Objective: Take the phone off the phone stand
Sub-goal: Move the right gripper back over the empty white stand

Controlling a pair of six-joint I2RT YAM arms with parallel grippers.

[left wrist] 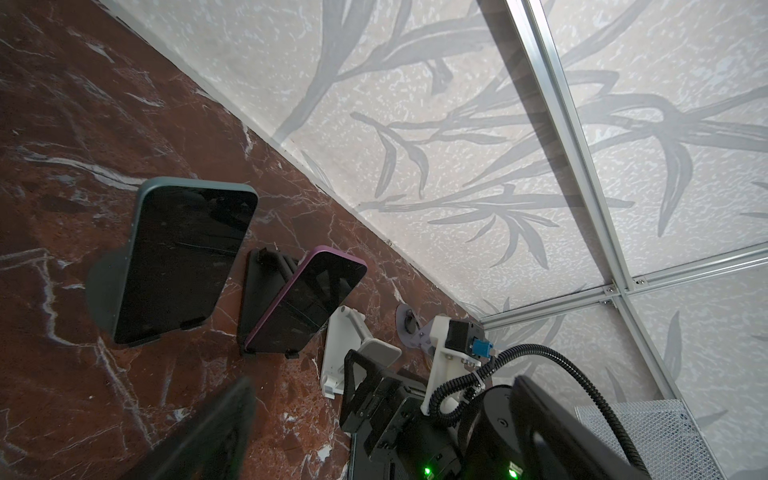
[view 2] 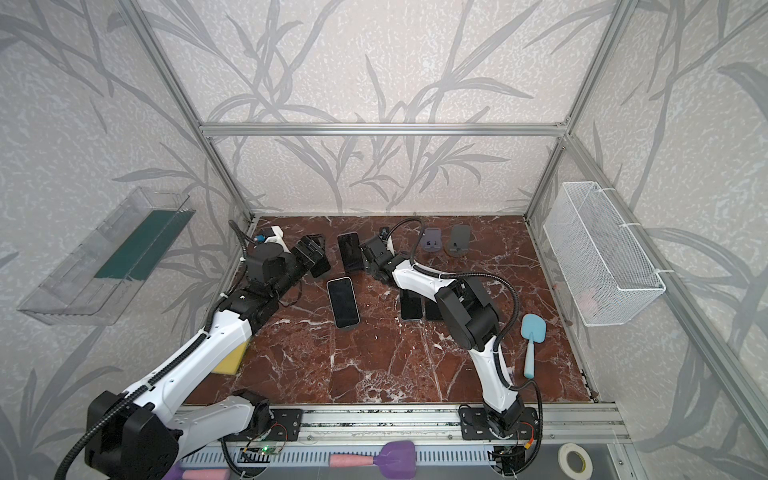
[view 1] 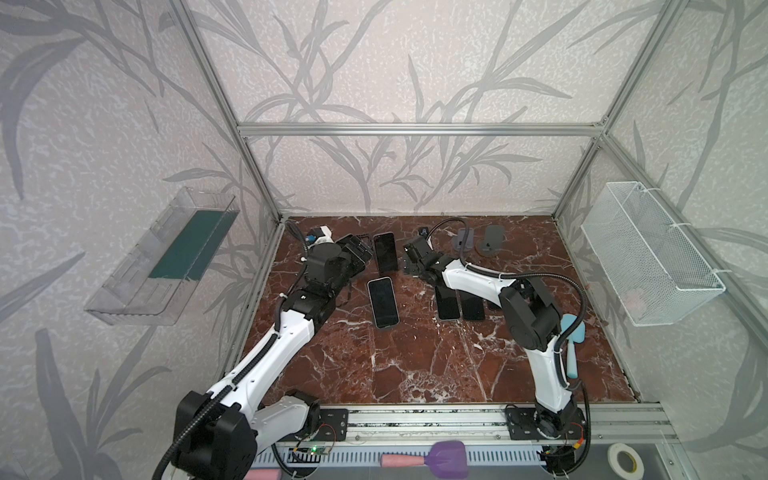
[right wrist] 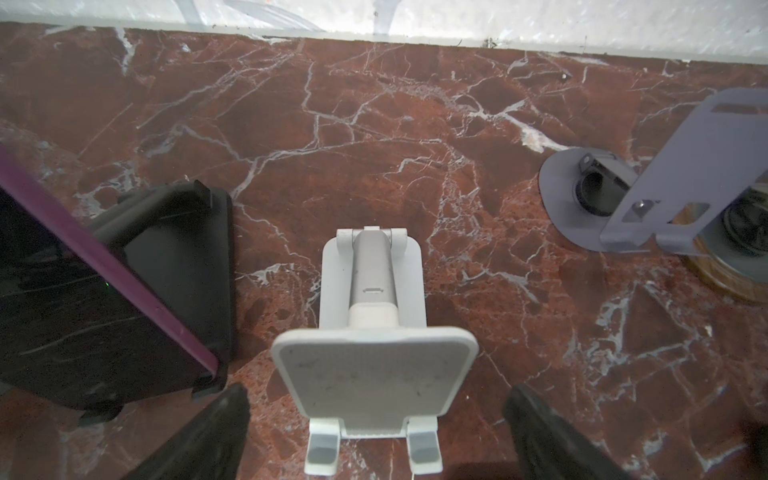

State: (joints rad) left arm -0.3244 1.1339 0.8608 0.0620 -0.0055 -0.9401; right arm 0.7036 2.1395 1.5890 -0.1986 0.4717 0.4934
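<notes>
Purple phone [left wrist: 305, 301]: leaning on its black stand [left wrist: 262, 299], just beside the empty white stand [right wrist: 374, 353].
Right gripper [right wrist: 376, 388]: spread, empty, facing the white stand (nothing to take there).
Left gripper [view 1: 358, 248]: spread, empty.
Grip: I'd pinch the long edges and lift along the tilt.
Left wrist view, not right wrist view: teal phone [left wrist: 183, 262], also propped.

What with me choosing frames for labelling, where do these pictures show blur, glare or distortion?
Right wrist view: the right tool's fingers are out-of-focus blurs, the white stand sharp, the wall strip blown out. Left wrist view: the left tool's finger is blurred; the teal phone carries faint reflections. Both top views: wide-angle lens splays the frame posts; light is even.
</notes>
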